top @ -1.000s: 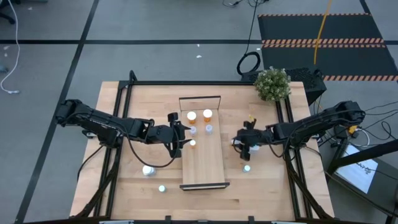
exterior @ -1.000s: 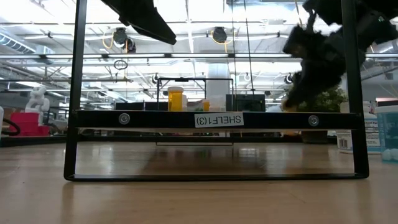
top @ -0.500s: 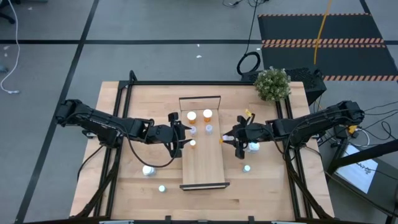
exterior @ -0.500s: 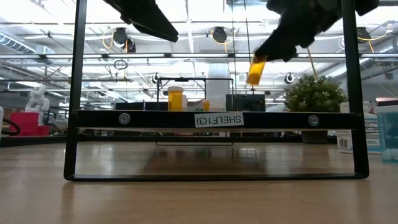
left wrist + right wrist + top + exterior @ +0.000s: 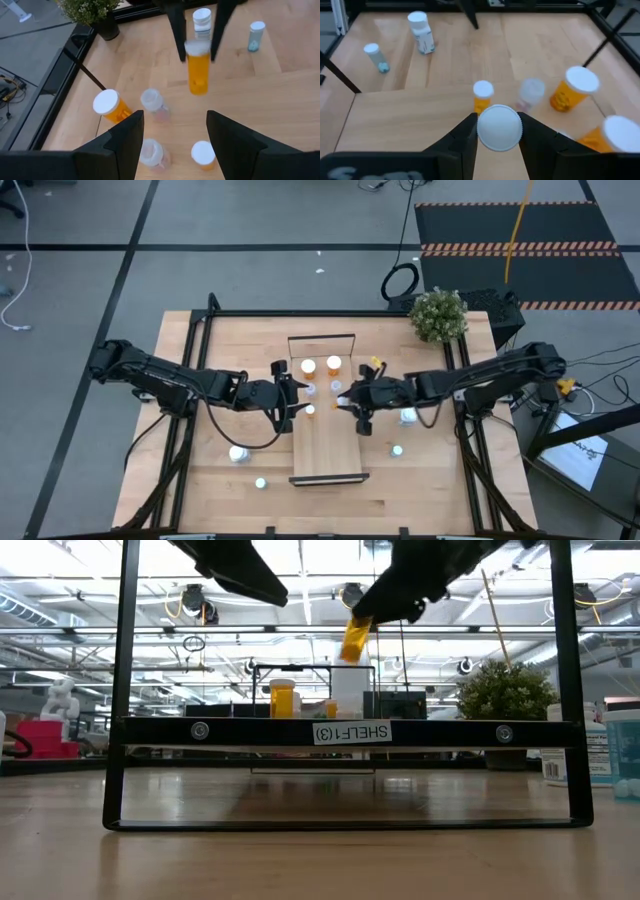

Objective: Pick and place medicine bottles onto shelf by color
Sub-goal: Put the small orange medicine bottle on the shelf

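Above the shelf (image 5: 325, 450), the right hand (image 5: 345, 398) holds 1 orange bottle (image 5: 356, 638); the left hand (image 5: 291, 395) is wide.

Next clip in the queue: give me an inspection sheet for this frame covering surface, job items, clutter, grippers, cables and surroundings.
Surface: wooden table, black rails along its edges.
Job's things: shelf mid-table holds five bottles at its far end; orange bottle held in the air above them; four bottles stand on the table off the shelf.
Clutter: potted plant at the far right corner.
Grippers: right gripper shut on the orange bottle over the shelf; left gripper open at the shelf's left edge.
Cables: black cable looping under the left arm.
Surroundings: grey floor, striped mat beyond the table.
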### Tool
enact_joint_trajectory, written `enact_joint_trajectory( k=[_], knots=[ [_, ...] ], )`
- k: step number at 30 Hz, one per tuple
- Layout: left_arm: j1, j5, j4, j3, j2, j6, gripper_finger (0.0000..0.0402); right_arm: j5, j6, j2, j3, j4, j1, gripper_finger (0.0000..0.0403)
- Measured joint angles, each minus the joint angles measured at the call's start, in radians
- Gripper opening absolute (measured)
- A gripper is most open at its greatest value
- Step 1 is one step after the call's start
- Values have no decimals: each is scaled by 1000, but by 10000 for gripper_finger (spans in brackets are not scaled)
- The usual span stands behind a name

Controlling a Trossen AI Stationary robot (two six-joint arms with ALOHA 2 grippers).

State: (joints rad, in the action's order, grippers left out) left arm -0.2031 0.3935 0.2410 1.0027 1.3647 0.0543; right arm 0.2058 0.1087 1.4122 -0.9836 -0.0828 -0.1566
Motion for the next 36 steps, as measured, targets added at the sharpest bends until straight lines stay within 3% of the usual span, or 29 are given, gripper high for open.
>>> enact_joint_trajectory(
  k=[14, 36],
  knots=[
    [0, 0, 16, 0, 0, -4, 218, -52, -26, 187, -57, -7, 37, 121],
    [-1, -1, 15, 0, 0, -7, 218, -54, -17, 206, -57, -61, 40, 121]
  ],
)
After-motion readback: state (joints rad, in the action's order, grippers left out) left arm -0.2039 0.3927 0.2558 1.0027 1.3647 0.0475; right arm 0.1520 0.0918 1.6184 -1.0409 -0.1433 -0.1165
